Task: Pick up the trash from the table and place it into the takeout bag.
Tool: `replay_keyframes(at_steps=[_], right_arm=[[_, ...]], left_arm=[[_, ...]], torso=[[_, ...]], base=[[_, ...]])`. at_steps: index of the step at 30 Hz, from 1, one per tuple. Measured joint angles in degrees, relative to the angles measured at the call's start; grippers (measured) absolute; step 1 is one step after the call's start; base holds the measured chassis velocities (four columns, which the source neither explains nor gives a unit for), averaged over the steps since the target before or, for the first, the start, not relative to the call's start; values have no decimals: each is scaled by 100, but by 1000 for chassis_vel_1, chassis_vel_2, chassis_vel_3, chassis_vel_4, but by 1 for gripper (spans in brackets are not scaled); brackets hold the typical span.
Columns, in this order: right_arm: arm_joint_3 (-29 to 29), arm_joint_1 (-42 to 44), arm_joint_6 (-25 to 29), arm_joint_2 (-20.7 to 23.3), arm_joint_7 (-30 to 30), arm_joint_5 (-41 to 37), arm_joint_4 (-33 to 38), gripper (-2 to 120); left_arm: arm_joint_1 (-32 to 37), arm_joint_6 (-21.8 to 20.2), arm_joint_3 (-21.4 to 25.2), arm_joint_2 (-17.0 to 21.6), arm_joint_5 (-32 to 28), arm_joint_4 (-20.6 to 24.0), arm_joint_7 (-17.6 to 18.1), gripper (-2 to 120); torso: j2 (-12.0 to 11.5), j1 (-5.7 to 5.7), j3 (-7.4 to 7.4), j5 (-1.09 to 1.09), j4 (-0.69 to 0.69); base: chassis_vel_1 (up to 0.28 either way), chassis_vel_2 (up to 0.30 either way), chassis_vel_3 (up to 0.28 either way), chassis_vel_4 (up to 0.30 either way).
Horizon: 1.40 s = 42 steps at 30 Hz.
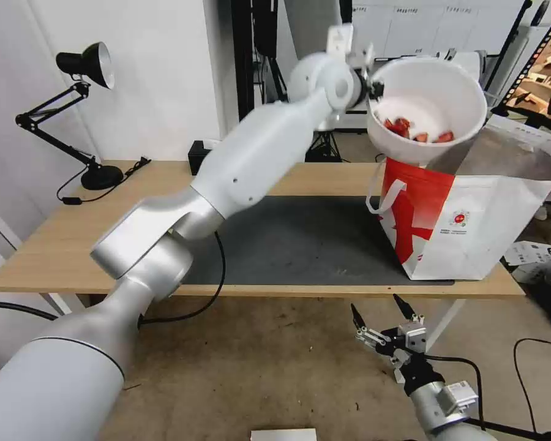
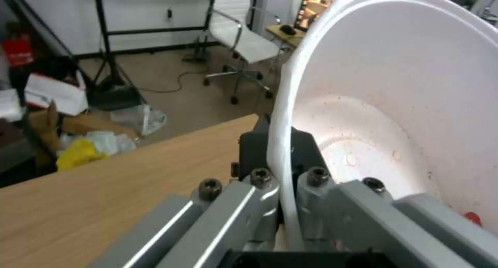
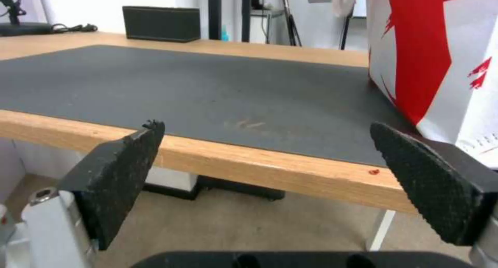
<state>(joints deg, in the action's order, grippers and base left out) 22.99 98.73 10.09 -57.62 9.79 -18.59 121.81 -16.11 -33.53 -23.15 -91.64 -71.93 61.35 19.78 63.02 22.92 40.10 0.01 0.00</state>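
Pinching the rim of the white bowl (image 1: 427,110), my left claw (image 1: 373,90) holds it tilted up beside itself, right above the open takeout bag (image 1: 471,214) on the surface (image 1: 55,245); my right claw (image 1: 382,318) is held spread and idle in front of the surface's near edge. I judge the bowl light, thin and a bit flexible, so the rim is the sensible hold, though loose red scraps (image 1: 404,127) could slide out. Whatever is inside the bag is hidden.

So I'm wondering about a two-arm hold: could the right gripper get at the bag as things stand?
Probably yes. The right gripper is held open in front of the table edge, with the bag standing ahead of it near that edge. Nothing lies between them; it would have to reach forward.
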Motion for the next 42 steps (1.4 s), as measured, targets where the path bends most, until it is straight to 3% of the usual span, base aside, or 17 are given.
replay_keyframes(at_steps=[9,13,16,28,36,42], right_arm=[[0,0,0,0,0,0,0,100],[0,0,0,0,0,0,0,100],[0,0,0,0,0,0,0,100],[0,0,0,0,0,0,0,100],[0,0,0,0,0,0,0,100],[0,0,0,0,0,0,0,100]], left_arm=[[-214,609,-535,4,-4,-106,-407,0],[-287,964,-735,5,61,-177,-399,0],[-292,1114,-936,8,180,-236,-206,0],[-226,782,-1170,14,534,-167,90,0],[-204,595,-1293,20,800,65,-209,0],[-184,753,-1482,22,1082,109,-532,0]], torso=[[0,-1,0,0,0],[0,-1,0,-1,0],[0,0,0,-1,0],[0,-1,0,-1,0],[0,0,0,-1,0],[0,0,0,0,0]], base=[[0,0,0,0],[0,0,0,0],[0,0,0,0],[0,0,0,0],[0,0,0,0],[0,0,0,0]])
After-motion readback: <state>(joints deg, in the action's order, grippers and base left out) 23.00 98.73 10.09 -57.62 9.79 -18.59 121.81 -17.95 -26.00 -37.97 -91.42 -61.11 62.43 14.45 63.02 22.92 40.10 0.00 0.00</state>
